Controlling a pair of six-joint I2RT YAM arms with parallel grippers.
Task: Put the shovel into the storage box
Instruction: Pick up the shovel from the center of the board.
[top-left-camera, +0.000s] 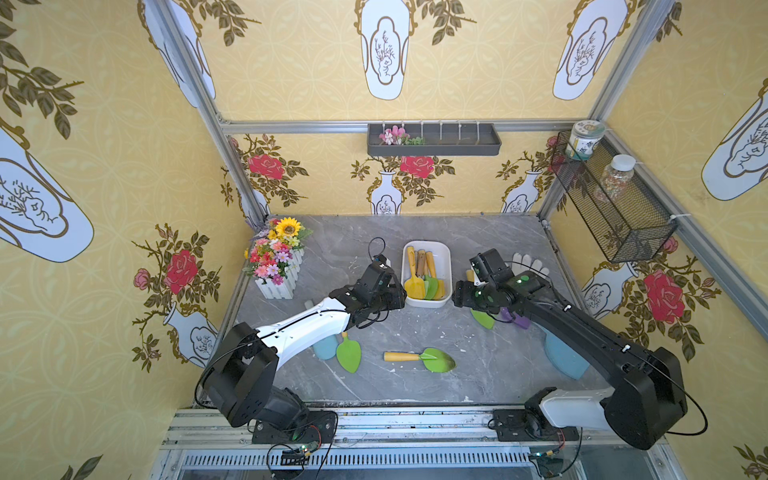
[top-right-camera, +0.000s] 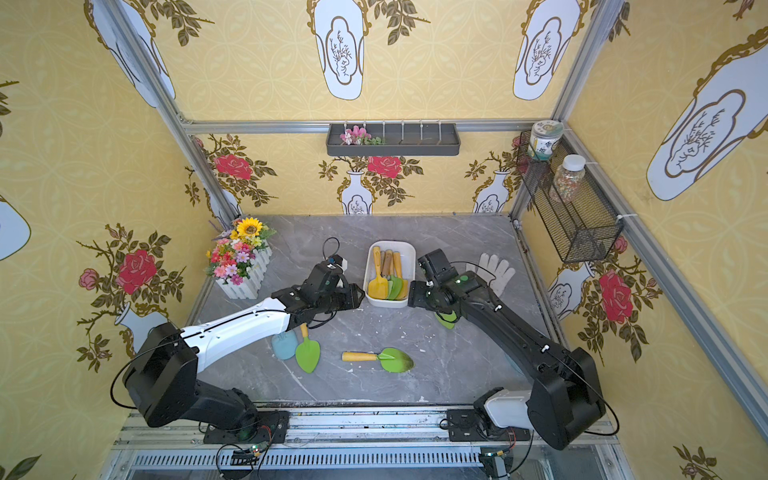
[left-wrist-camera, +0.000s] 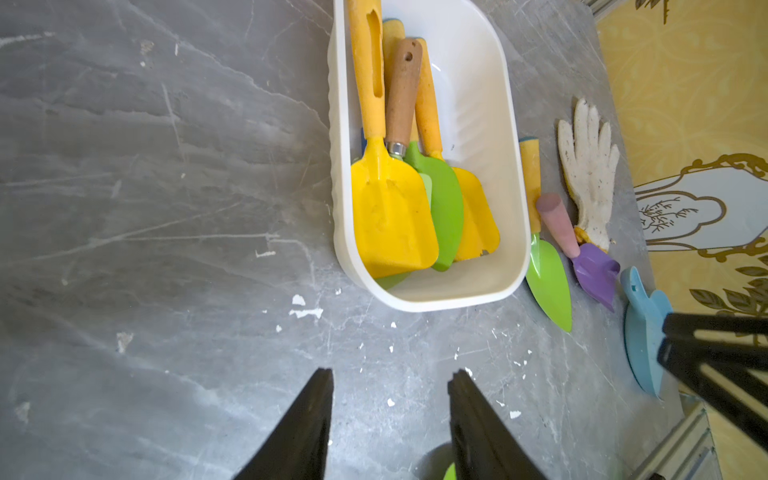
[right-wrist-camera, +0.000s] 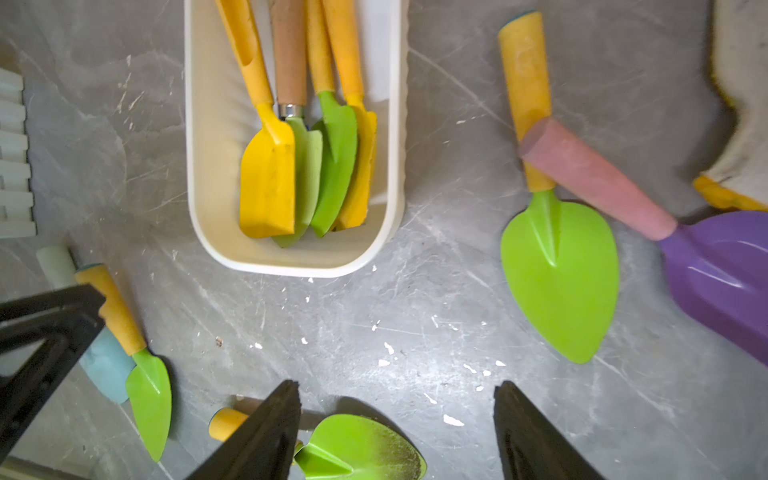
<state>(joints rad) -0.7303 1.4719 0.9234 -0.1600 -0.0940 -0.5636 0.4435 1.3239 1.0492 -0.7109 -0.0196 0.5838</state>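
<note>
Now, table (top-left-camera: 332, 232): we see grey marble.
Storage box (top-left-camera: 427, 304): toward its 12 o'clock, several shovels (top-left-camera: 414, 286) inside.
Left gripper (left-wrist-camera: 392, 370): box's 8 o'clock, jaws spread, empty.
Right gripper (right-wrist-camera: 399, 382): box's 4 o'clock, jaws spread, empty.
Loose shovel (top-left-camera: 419, 358): box's 6 o'clock, flat.

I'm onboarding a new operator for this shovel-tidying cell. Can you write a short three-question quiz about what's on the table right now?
1. True or false: the purple shovel lies inside the storage box.
2. What sits between the fingers of the left tool? A) a green shovel B) nothing C) a flower
3. What colour is the one non-yellow shovel handle in the box?

Key
1. False: it lies on the table, beside the white glove.
2. B: it is open and empty, as is the right tool.
3. Brown.
</note>
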